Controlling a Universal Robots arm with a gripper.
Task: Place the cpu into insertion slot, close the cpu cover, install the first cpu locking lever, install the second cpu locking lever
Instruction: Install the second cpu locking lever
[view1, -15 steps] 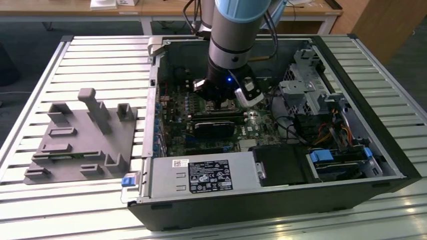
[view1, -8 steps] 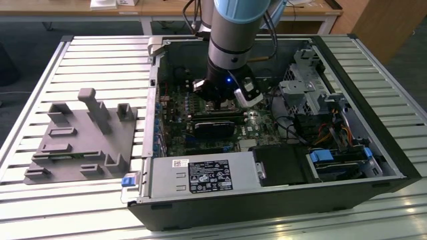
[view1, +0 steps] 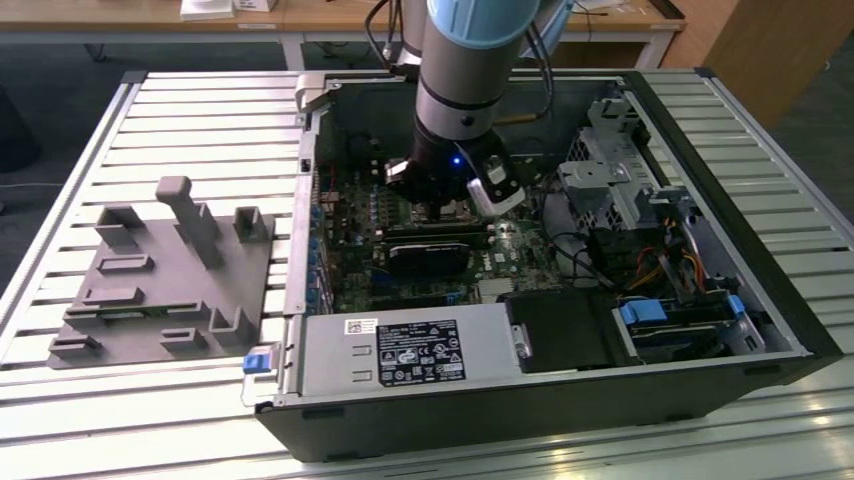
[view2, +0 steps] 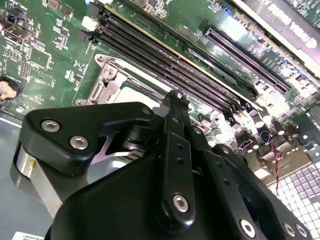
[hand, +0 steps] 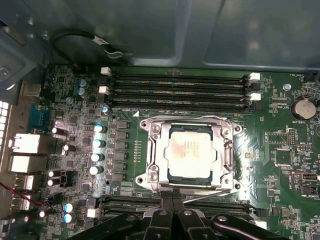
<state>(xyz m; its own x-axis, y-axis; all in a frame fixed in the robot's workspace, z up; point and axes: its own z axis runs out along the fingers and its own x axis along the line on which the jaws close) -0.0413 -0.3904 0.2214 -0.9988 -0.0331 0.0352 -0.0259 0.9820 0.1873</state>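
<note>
The cpu (hand: 192, 152), a pale square chip, lies flat in the insertion slot (hand: 170, 171) on the green motherboard. The silvery cpu cover (hand: 228, 150) lies down around it, framing the chip. My gripper (hand: 172, 199) hovers at one edge of the socket with its black fingers pressed together, right by a thin metal lever rod (hand: 210, 197) running along that edge. In the second wrist view the gripper (view2: 175, 97) points at the socket, with the cover's corner (view2: 107, 80) showing beside it. In the exterior view the gripper (view1: 447, 208) reaches down inside the open computer case.
Long black memory slots (hand: 180, 87) flank the socket on two sides. Capacitors (hand: 97, 145) and a coin battery (hand: 303, 107) stand nearby. A black card (view1: 427, 255), a power supply (view1: 400, 355) and drive cages (view1: 621, 190) crowd the case. A grey fixture (view1: 160, 280) sits outside.
</note>
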